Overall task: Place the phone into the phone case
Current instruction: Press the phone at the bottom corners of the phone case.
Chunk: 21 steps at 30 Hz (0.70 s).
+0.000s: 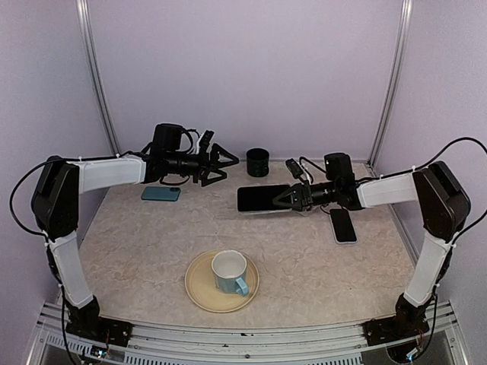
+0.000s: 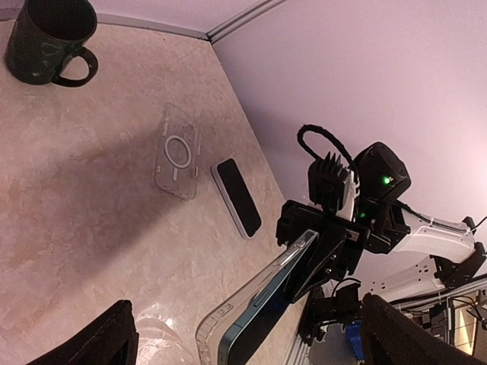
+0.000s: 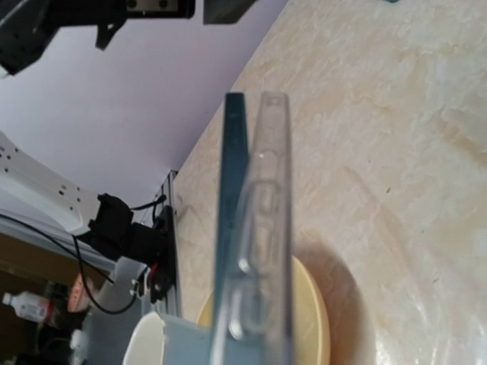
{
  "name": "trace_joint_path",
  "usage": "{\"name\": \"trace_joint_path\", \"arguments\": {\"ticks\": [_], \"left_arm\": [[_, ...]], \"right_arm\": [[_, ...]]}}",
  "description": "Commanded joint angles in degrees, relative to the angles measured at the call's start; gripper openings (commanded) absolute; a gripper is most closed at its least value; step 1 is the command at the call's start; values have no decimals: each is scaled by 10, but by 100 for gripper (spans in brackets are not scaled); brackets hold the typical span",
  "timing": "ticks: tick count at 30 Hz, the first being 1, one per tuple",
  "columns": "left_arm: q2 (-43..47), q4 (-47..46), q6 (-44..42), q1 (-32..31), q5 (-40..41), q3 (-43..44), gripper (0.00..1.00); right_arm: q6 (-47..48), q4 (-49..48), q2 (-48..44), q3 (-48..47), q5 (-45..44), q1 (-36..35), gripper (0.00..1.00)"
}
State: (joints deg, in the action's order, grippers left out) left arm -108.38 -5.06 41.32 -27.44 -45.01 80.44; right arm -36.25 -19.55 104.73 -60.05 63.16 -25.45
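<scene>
My right gripper [image 1: 283,199] is shut on the end of a blue-edged phone [image 1: 262,198], held above the table's middle with its dark screen up. A clear phone case [image 2: 228,308] lies against the phone's [image 2: 262,315] back. In the right wrist view their edges run side by side, case [image 3: 270,228] right of phone [image 3: 230,228], with a thin gap at the far end. My left gripper [image 1: 228,162] hovers open just left of the phone's free end. Its fingers [image 2: 103,342] stand wide on either side of that end and touch nothing.
A second phone [image 1: 343,225] lies on the table at the right, with another clear case [image 2: 177,160] beside it. A blue phone [image 1: 160,194] lies at the left. A dark mug [image 1: 259,162] stands at the back. A plate [image 1: 199,293] carrying a cup [image 1: 229,272] sits near the front.
</scene>
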Motion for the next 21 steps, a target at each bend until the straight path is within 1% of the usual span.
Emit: {"name": "trace_joint_path", "arguments": {"ticks": [1,3,6,10,13,15,18,21], "left_arm": [[44,22,-38,-7,66,-22,99],[56,-8,-29,-6,80,-46,99],[88,-83,-14,-5,94,-97,99],[92,-77,-27,-7,70,-93,99],[84,-101,-32,-15,38,-104,99],[84,-119,-35,-24,20,-113,99],[79,-120,-49,-41,-4,-113,99],[72,-116,-60,-55,-26,-109,99]], "right_arm": [[74,41,-42,-15,14,-5,0],[86,48,-48,-15,13,-5,0],[110,58,-59,-11,12,-5,0],[140,68,-70,-10,10,-5,0],[158,64,-76,-5,16,-5,0],[169,49,-83,5,25,-5,0],[182,23,-97,24,41,-6,0],[202,21,-106,34,45,-9,0]]}}
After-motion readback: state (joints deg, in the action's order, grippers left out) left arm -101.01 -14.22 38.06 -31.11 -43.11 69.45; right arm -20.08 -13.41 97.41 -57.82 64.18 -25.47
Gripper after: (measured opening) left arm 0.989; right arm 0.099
